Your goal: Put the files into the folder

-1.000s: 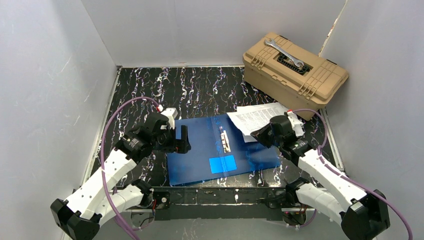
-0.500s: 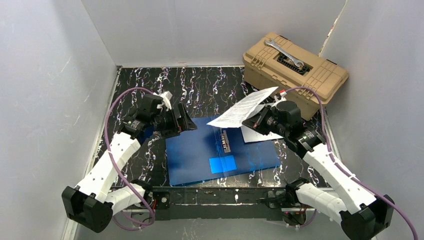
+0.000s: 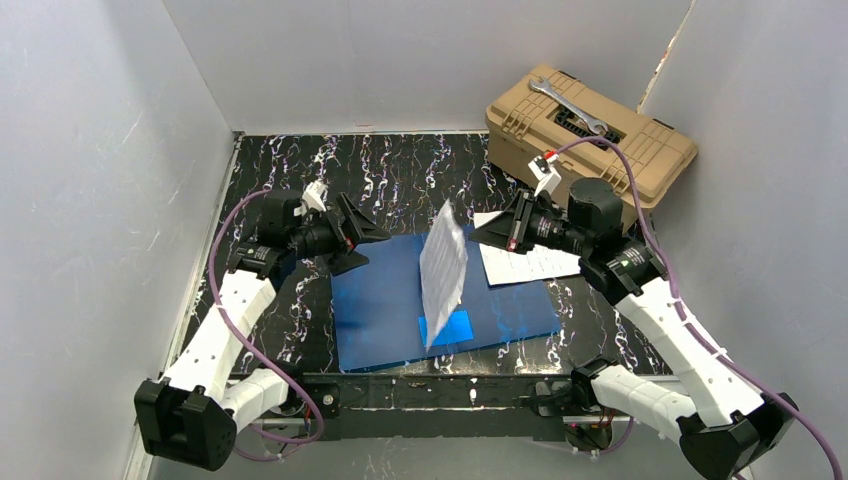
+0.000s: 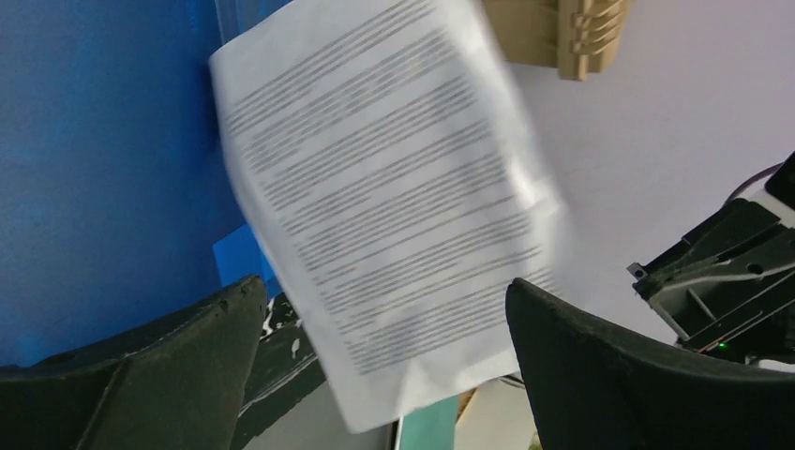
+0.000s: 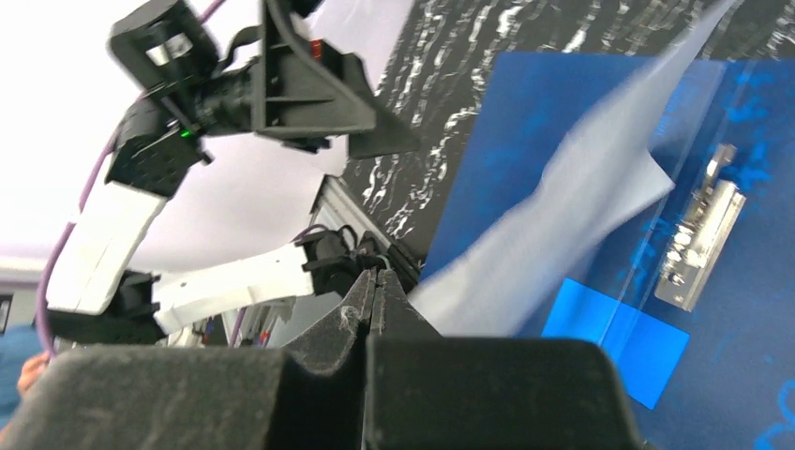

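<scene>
nearest the arm bases, the folder (image 3: 385, 320) lies open and flat on the table (image 3: 300, 170). its near edge sits close to the table's front rail. a lighter blue patch (image 3: 447, 328) lies by that edge and a metal clip (image 5: 701, 239) further in. by the look of it nothing is filed yet.

one sheet (image 3: 443, 265) stands almost on edge in the air over the folder's middle, blurred in both wrist views, its low corner down by the blue patch. the left gripper (image 3: 370, 247) hangs at the folder's far left corner with its fingers spread wide toward the sheet, touching nothing. the right gripper (image 3: 480, 235) faces it from the other side with its fingers pressed together. the sheet's edge comes right up to those tips, but i cannot tell whether it is pinched there or loose.

the other sheets (image 3: 530, 265) lie flat under the right arm, over the folder's right edge and partly on the table. they are not yet dealt with, so most of the job is left.

for room, the far left of the table is bare. on the right, a toolbox (image 3: 600, 150) with a wrench (image 3: 568, 106) on top stands just behind the right arm, and the walls (image 3: 100, 200) close in on both sides. a sheet laid down slanted could overhang the folder's near edge.
</scene>
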`<state>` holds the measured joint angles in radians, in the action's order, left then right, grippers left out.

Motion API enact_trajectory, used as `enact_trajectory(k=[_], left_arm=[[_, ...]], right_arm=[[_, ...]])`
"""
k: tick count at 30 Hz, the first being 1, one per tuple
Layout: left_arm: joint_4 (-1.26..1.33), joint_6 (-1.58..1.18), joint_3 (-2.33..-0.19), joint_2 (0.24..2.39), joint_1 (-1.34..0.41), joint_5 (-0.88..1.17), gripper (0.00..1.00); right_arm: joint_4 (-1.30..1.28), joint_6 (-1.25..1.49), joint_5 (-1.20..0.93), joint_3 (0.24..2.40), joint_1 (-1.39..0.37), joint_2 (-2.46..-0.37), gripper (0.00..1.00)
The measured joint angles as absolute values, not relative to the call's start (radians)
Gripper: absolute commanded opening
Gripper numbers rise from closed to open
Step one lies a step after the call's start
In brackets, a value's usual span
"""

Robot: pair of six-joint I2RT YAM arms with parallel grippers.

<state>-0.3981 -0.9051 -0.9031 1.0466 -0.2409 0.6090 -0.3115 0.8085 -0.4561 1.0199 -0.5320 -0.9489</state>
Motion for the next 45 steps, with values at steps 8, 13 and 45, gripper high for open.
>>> enact_trajectory(k=[8,13,45], left_arm=[[-0.347,-0.968,-0.854,1.003,-0.191,0.681,0.98],[-0.346,-0.967,-0.831,0.989,-0.191,0.705,0.98],[-0.324,-0.908,-0.711,1.17,-0.516,0.614,0.98]], right_arm=[[-0.35,0.71,-0.587,1.142,-0.532,-0.969,0.01],[-0.487,0.612,-0.548,1.148,-0.532,-0.966,0.01],[-0.916,0.76,-0.014,0.549,-0.532,-0.746,0.88]])
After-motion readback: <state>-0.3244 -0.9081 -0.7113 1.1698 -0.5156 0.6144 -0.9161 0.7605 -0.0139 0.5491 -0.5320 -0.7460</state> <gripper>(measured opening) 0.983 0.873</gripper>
